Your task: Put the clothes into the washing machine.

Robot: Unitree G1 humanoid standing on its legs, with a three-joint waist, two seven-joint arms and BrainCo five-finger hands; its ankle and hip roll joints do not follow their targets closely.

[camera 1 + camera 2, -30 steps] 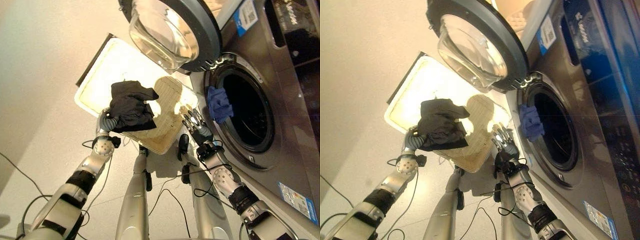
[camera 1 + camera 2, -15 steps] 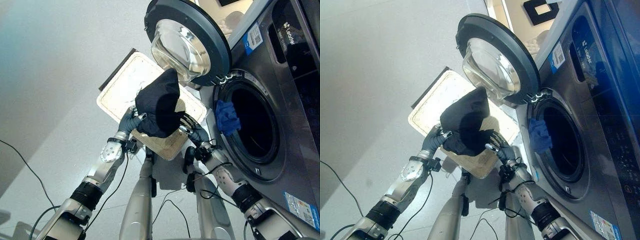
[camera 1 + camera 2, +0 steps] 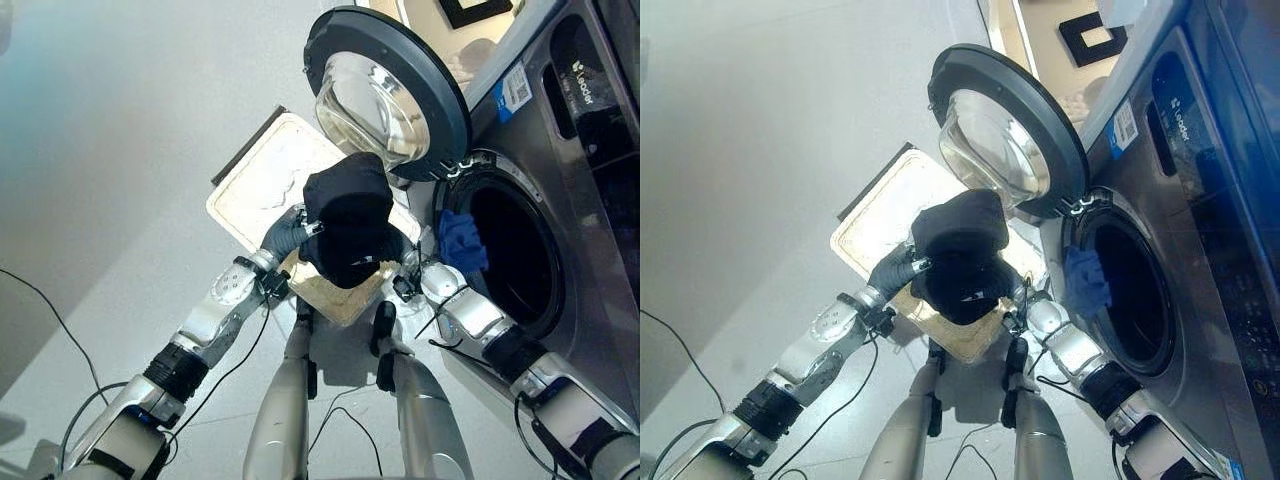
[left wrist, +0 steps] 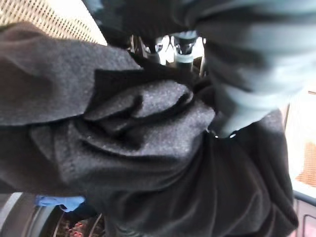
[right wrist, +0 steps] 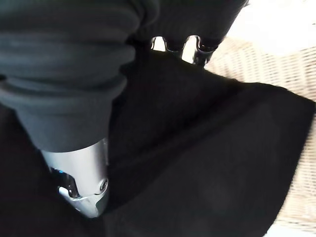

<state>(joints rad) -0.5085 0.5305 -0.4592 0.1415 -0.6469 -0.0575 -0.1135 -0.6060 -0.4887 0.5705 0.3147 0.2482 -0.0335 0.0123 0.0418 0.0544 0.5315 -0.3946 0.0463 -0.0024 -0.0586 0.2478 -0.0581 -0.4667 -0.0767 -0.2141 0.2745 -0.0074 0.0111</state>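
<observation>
Carry step: I have the black garment [image 3: 346, 225] bunched between left hand [image 3: 285, 236] and right hand [image 3: 408, 262], lifted above the basket [image 3: 262, 176]. Left fingers curl into the cloth; the right's are buried, can't tell. Next I'd swing right toward the drum opening [image 3: 515, 258], where a blue cloth [image 3: 459, 240] hangs. The bundle is lumpy, roughly upright, no clear pointing end.
</observation>
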